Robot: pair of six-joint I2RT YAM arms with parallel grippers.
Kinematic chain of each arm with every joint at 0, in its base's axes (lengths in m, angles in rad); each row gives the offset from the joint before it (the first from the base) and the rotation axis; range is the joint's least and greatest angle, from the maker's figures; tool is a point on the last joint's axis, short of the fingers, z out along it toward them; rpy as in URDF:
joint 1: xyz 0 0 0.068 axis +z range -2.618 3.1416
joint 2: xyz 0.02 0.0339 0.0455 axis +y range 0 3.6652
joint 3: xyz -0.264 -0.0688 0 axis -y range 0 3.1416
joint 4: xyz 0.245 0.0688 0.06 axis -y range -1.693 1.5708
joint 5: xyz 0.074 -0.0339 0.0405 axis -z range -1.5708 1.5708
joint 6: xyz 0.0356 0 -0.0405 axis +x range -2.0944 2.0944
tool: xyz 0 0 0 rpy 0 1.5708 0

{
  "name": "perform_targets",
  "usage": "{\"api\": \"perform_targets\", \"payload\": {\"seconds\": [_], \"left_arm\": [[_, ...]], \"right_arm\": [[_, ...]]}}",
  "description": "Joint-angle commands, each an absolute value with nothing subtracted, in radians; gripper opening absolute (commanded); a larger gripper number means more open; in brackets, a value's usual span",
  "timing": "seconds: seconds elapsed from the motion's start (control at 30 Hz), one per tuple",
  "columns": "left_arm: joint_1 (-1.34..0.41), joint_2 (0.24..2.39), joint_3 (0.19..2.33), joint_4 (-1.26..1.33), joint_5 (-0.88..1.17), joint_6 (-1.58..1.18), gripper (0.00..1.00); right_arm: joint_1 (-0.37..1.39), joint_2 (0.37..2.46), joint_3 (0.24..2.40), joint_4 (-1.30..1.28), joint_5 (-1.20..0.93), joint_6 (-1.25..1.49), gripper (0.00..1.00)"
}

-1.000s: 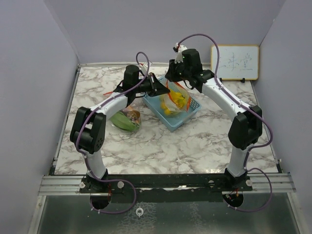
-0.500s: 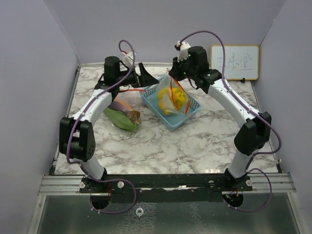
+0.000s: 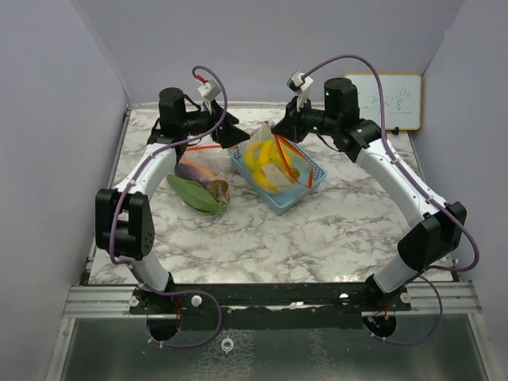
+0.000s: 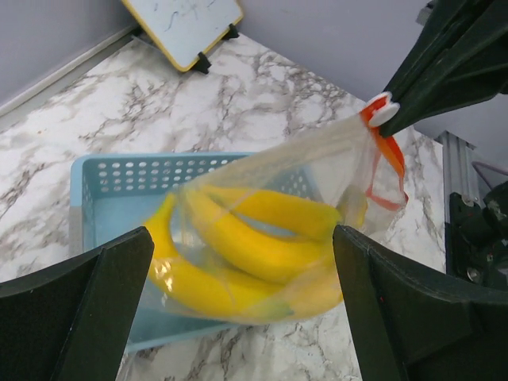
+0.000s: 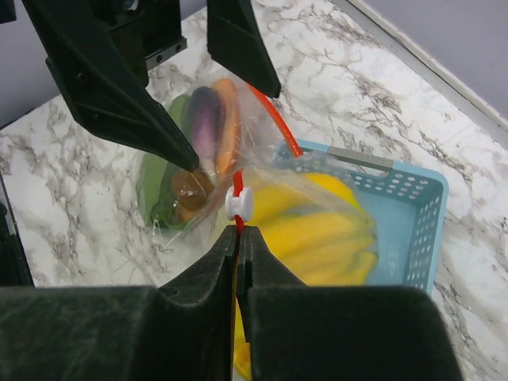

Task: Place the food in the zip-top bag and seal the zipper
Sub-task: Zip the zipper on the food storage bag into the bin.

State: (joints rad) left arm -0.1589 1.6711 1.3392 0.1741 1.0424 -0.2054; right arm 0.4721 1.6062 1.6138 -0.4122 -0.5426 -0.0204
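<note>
Clear plastic zip-top bag (image 4: pixel 317 159) hangs above the blue mesh basket (image 4: pixel 103 178), its lower end sagging into the basket. Yellow bananas (image 4: pixel 254 238) sit inside the bag.

Right gripper (image 5: pixel 238 234): jaws pressed together, pinching the orange zipper strip (image 4: pixel 390 155) just below the white slider (image 5: pixel 238 204). The bag hangs from this pinch.

Left gripper (image 4: pixel 242 234): jaws spread wide, pointed at the side of the bag from the left. Nothing is seen held between them.

Other food lies grouped on the marble surface (image 3: pixel 317 238), just left of the basket: green leafy vegetable (image 3: pixel 193 194), purple eggplant (image 3: pixel 194 169), orange carrot (image 5: pixel 227 119) beside the eggplant, and brown round fruit (image 3: pixel 219 189) at the near end of the group.

Whiteboard (image 3: pixel 381 101) stands at the far right corner, leaning against the back wall.
</note>
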Motion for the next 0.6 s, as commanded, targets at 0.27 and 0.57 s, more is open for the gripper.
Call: {"api": "perform_targets", "payload": {"seconds": [0.27, 0.57], "left_arm": [[-0.3, 1.68, 1.401, 0.243, 1.191, -0.107, 0.99], [-0.316, 1.642, 1.281, 0.183, 1.144, 0.001, 0.85]], "right_arm": [[0.461, 1.648, 1.62, -0.405, -0.695, -0.076, 0.03], [0.46, 1.613, 1.583, -0.41, -0.718, -0.1, 0.03]]}}
